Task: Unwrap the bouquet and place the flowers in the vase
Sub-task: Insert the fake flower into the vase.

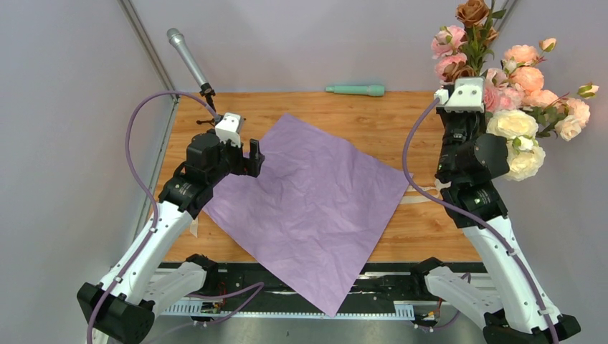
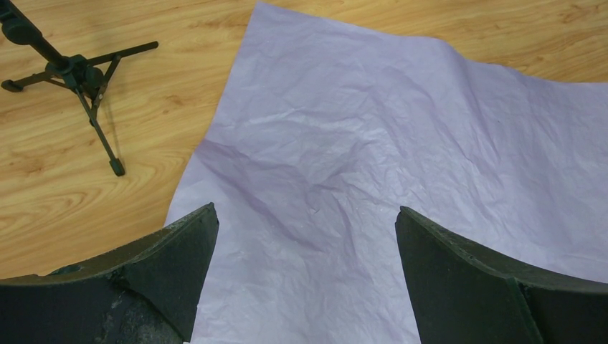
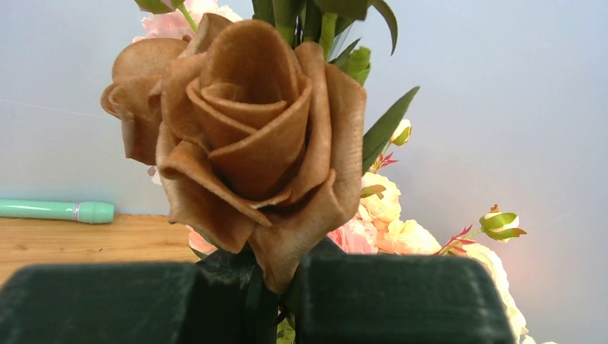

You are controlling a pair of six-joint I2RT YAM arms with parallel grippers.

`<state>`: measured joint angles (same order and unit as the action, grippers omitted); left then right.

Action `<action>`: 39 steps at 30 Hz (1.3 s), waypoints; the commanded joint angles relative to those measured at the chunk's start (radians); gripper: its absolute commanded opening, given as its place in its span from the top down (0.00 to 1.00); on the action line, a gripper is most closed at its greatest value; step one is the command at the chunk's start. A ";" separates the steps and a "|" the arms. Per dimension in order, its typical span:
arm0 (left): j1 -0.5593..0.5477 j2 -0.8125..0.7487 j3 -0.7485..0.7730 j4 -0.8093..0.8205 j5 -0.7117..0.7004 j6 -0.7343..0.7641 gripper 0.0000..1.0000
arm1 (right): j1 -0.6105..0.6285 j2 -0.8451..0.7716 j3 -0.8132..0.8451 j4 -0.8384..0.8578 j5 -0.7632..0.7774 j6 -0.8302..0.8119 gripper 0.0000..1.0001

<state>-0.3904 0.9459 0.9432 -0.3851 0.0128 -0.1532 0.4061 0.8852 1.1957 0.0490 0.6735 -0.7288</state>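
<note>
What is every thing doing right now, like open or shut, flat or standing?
Paper: unwrapped, spread flat.
Ribbon: loose on the table.
Left gripper: open, empty.
Right gripper: shut on the flowers.
Flowers: held upright.
Green cylinder: lying on its side.

Paper (image 1: 315, 201): plain lilac, fine crease pattern all over. Table (image 1: 430, 229): orange-brown wood grain. Flowers (image 1: 450, 44): pink heads, several rusty-brown roses (image 3: 244, 143), green leaves. Bigger roses (image 1: 527, 75): peach-orange and cream-white, green buds with reddish tips. Cylinder (image 1: 355, 90): mint green. Ribbon (image 1: 423, 195): cream. Mic (image 1: 185, 54): silver-grey, black tripod (image 2: 79, 79). Cables (image 1: 129, 136): purple. Arms (image 1: 154, 236): white, black joints. Walls (image 1: 64, 143): pale grey.
</note>
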 commanded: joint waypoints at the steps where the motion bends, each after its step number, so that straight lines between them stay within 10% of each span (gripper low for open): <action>1: 0.004 -0.018 -0.004 0.019 -0.010 0.017 0.00 | -0.027 -0.021 -0.029 0.107 -0.029 0.026 1.00; 39: 0.004 -0.008 -0.011 0.025 -0.008 0.027 0.00 | -0.149 -0.043 -0.211 0.154 -0.048 0.138 1.00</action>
<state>-0.3904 0.9459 0.9360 -0.3847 0.0093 -0.1486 0.2691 0.8474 1.0054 0.1947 0.6014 -0.6300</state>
